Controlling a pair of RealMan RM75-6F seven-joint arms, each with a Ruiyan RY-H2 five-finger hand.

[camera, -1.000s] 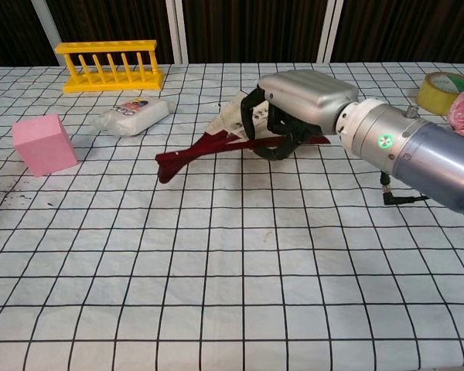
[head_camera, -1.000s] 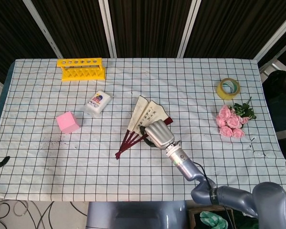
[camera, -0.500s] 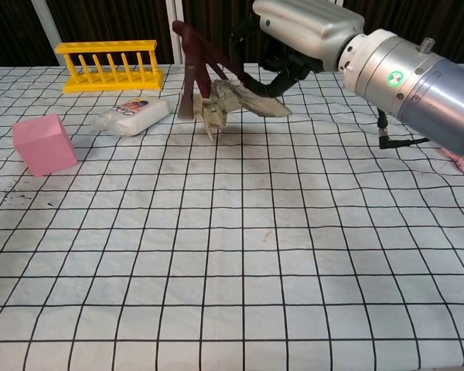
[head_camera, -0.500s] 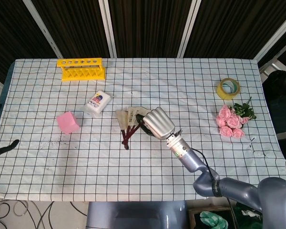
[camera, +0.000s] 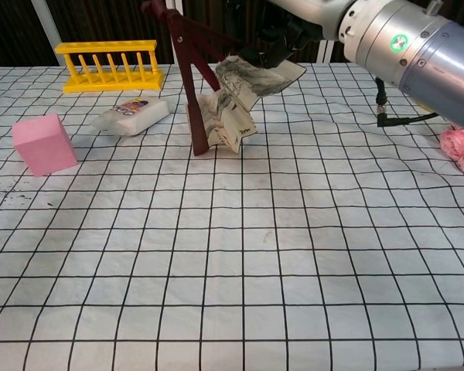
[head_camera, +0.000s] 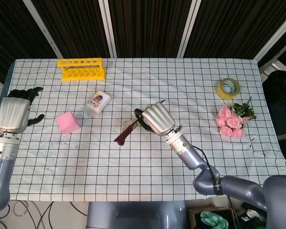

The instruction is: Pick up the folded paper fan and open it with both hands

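The paper fan (camera: 230, 108) has dark red ribs (camera: 185, 69) and cream printed paper, and it is partly spread and crumpled. My right hand (head_camera: 156, 118) grips it near the paper end and holds it above the middle of the table. In the chest view the right hand (camera: 290, 23) is cut off by the top edge, and the ribs hang down with one tip near the cloth. In the head view the ribs (head_camera: 125, 133) stick out left of the hand. My left hand (head_camera: 14, 113) hovers at the table's left edge, fingers apart, holding nothing, far from the fan.
A yellow rack (head_camera: 81, 69) stands at the back left. A white packet (head_camera: 98, 103) and a pink cube (head_camera: 67, 122) lie between the left hand and the fan. A tape roll (head_camera: 228, 88) and pink roses (head_camera: 232, 120) sit at the right.
My right hand has lifted the fan off the cloth and turned it so the ribs hang down. My left hand has come up into view at the left edge.
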